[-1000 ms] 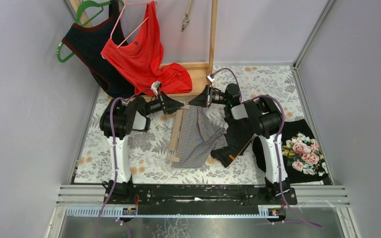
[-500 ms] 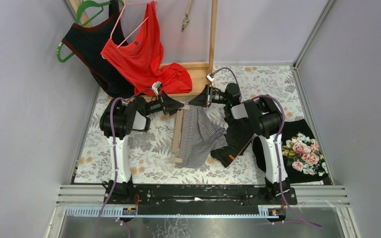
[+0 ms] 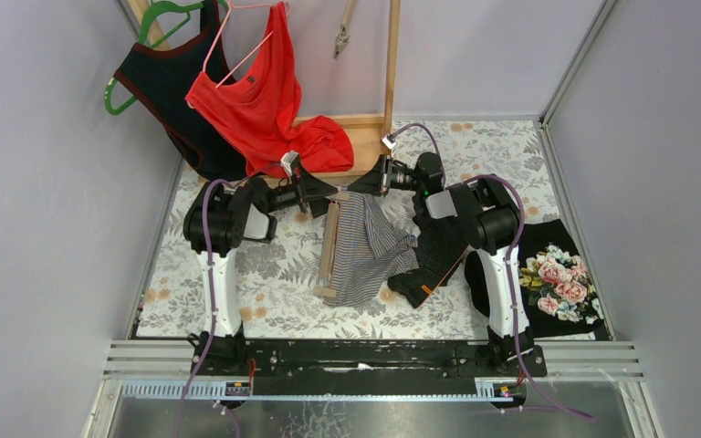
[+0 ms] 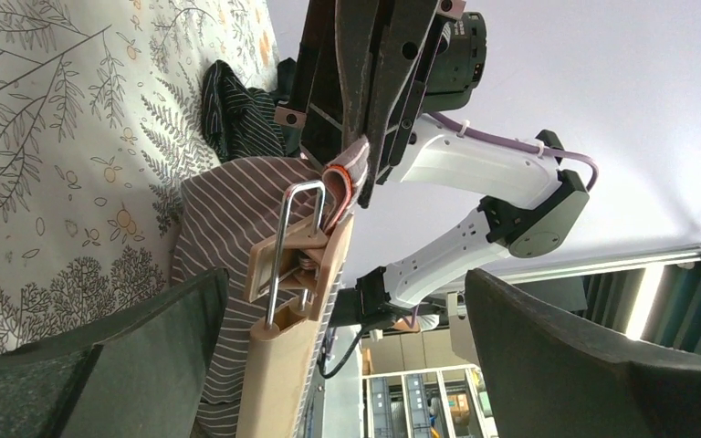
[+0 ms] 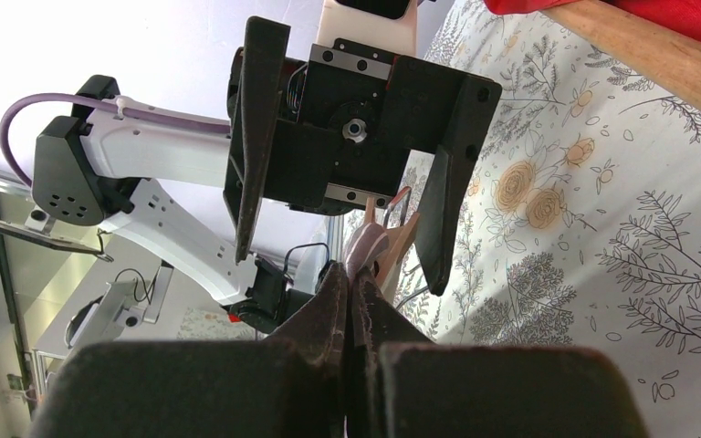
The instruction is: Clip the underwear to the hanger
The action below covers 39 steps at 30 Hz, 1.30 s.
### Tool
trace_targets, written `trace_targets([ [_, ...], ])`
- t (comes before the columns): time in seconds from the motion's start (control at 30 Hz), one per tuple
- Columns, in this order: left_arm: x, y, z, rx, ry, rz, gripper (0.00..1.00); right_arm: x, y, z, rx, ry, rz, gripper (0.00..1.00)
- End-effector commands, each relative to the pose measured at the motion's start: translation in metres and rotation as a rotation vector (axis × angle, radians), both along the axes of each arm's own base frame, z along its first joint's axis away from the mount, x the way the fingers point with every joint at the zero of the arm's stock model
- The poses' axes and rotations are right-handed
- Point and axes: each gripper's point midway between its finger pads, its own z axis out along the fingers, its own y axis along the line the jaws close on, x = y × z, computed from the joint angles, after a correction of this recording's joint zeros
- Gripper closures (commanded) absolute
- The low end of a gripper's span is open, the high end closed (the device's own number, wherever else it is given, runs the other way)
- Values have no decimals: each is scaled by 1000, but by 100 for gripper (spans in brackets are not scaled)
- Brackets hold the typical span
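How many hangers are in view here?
3. A green hanger holds the black top at back left, a pink hanger holds the red top beside it, a wooden hanger is held up at its clip end above the table. The clipped piece hanging at the top edge may be a fourth.

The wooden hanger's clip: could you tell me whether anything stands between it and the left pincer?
Nothing visible does: the wooden hanger's metal-sprung clip sits unobstructed right in front of the open left pincer, with the striped grey underwear just beyond it.
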Motion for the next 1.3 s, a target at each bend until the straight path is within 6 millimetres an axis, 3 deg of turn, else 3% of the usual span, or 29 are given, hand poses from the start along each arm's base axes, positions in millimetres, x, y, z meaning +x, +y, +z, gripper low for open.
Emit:
trace_targets([
  [0.0, 4, 14, 6, -14, -49, 52, 0, 7, -3, 13, 27, -62, -23, 100],
  [0.2, 8, 41, 7, -23, -12, 165, 0, 13, -6, -6, -32, -35, -54, 100],
  [0.47, 6, 56, 11, 17, 31, 273, 0, 42, -25, -68, -316, -2, -224, 100],
  [0.6, 8, 60, -1, 121, 61, 322, 0, 58, -42, -85, -414, 5, -319, 86],
  [0.67, 8, 64, -8, 192, 63, 352, 0, 68, -52, -88, -450, -1, -367, 77],
  [0.73, 7, 67, -10, 244, 72, 380, 0, 78, -62, -83, -468, -27, -416, 74],
  [0.8, 5, 70, -17, 281, 103, 399, 0, 91, -74, -75, -502, -62, -477, 56],
  [0.93, 1, 72, -22, 286, 127, 414, 0, 106, -88, -58, -598, -146, -530, 53],
  [1.0, 1, 73, -26, 289, 142, 426, 0, 101, -88, -44, -611, -172, -522, 53],
  [1.1, 4, 76, -32, 303, 167, 443, 0, 76, -75, -33, -705, -210, -490, 53],
  [1.27, 6, 78, -34, 318, 182, 460, 0, 20, -29, -27, -782, -221, -412, 52],
])
